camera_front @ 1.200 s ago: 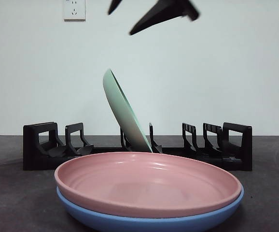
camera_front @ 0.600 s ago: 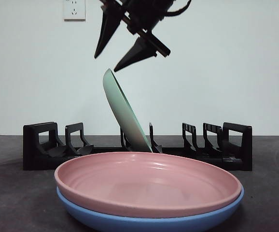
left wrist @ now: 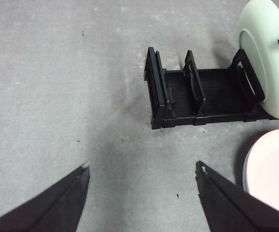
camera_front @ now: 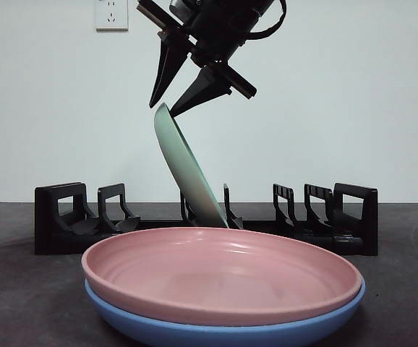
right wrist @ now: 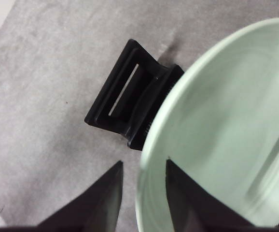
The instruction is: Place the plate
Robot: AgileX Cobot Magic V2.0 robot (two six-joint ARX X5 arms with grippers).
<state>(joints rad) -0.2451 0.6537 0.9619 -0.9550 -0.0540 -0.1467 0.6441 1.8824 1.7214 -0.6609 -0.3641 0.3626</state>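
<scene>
A pale green plate [camera_front: 187, 173] stands tilted in a middle slot of the black rack [camera_front: 64, 217]. My right gripper [camera_front: 163, 108] is open right at the plate's top rim, one jaw on each side of it. In the right wrist view the green plate [right wrist: 226, 125] fills most of the picture, and its rim runs between the jaws of the right gripper [right wrist: 144, 163]. My left gripper [left wrist: 142, 166] is open and holds nothing, high over bare table beside the rack's end [left wrist: 202, 94].
A pink plate [camera_front: 223, 271] lies stacked on a blue plate [camera_front: 231, 332] in front of the rack. The left wrist view also shows the green plate [left wrist: 270, 63] and the pink plate [left wrist: 274, 169]. Grey table [left wrist: 57, 72] surrounds the rack.
The right gripper has come down from the top of the front view to the green plate's upper rim. The plates and rack have not moved.
</scene>
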